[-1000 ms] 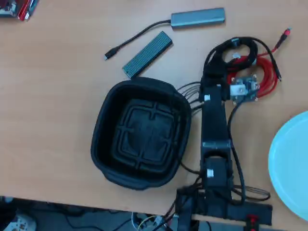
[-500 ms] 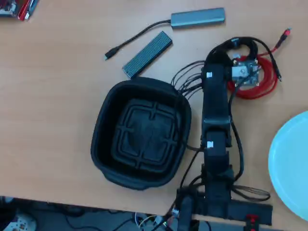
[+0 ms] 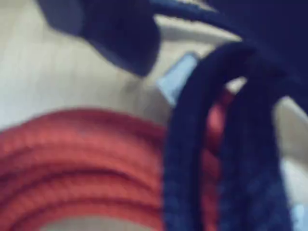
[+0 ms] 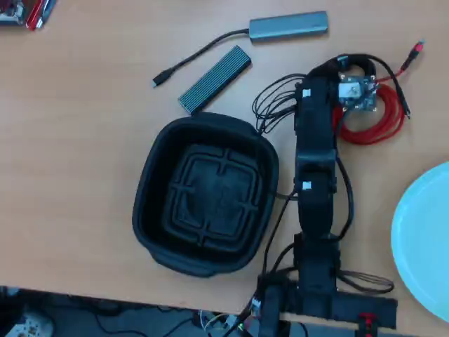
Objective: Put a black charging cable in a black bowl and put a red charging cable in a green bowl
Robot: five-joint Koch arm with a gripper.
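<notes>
Arm reaches to 12 o'clock in the overhead view; gripper sits over the black cable, which overlaps the red cable at its 5 o'clock. Whether the fingers are open or closed cannot be told, wrist view too blurred. Black bowl lies at 8 o'clock, green bowl at 4 o'clock. Judgement: pinch only black strands and lift straight, or red snags.

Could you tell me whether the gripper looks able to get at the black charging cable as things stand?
Probably yes: in the overhead view the arm reaches over the black charging cable, and nothing lies on it. It overlaps the red charging cable, which might catch.
</notes>
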